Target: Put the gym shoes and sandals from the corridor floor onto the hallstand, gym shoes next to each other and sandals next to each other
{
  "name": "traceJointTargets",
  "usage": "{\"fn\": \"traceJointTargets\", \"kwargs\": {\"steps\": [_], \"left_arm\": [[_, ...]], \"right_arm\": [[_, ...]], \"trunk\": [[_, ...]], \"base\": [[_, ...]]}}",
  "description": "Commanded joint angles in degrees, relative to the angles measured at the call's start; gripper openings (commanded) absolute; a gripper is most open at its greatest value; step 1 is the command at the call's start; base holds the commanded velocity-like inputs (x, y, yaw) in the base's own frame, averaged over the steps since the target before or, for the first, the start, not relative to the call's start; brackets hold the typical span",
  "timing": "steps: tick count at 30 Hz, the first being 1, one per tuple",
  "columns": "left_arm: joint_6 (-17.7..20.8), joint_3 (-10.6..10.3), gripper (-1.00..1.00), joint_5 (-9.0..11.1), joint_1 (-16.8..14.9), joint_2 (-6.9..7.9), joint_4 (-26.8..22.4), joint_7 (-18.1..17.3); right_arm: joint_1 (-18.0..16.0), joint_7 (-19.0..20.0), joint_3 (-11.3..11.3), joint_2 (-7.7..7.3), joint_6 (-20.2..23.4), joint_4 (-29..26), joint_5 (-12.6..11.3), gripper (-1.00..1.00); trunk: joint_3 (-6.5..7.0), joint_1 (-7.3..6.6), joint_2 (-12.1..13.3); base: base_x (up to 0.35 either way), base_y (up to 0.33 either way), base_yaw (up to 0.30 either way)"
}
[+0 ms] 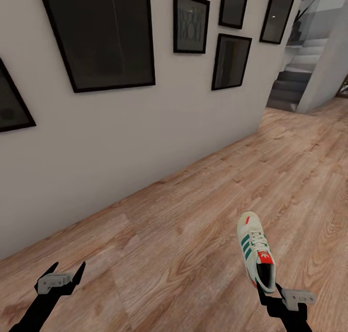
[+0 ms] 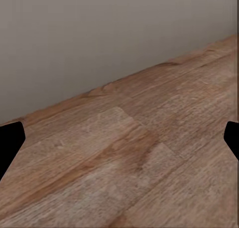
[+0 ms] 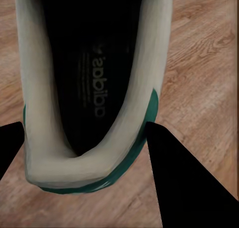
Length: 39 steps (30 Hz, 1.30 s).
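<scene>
One gym shoe point(image 1: 256, 249) hangs clamped in right tool point(image 1: 269, 289); left tool point(image 1: 61, 272) gapes empty.

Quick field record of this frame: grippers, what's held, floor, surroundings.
left gripper: open, empty, above the floor
right gripper: shut on gym shoe at its heel collar
gym shoe: toe pointing away from the robot, held at the right
corridor floor: wood planks
wall: white, beside the floor, with dark framed pictures
stairs: far right background
</scene>
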Motion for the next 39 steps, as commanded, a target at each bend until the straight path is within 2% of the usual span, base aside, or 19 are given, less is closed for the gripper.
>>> {"fn": "traceJointTargets", "kwargs": {"steps": [1, 12, 39], "left_arm": [[0.0, 0.0, 1.0, 0.01, 0.0, 0.0, 0.0, 0.0], [0.0, -0.04, 1.0, 0.07, 0.0, 0.0, 0.0, 0.0], [0.0, -0.03, 1.0, 0.08, 0.0, 0.0, 0.0, 0.0]], "right_arm": [[0.0, -0.03, 0.0, -0.01, 0.01, 0.0, -0.09, -1.0], [0.0, -0.03, -0.01, 0.01, 0.01, 0.0, -0.09, -1.0], [0.0, -0.03, -0.01, 0.02, 0.01, 0.0, -0.09, -1.0]], "trunk": [[0.01, 0.0, 0.0], [0.03, 0.0, 0.0], [0.03, 0.0, 0.0]], "base": [[-0.015, 0.047, -0.068], [-0.075, 0.173, -0.029], [-0.129, 0.263, -0.002]]}}
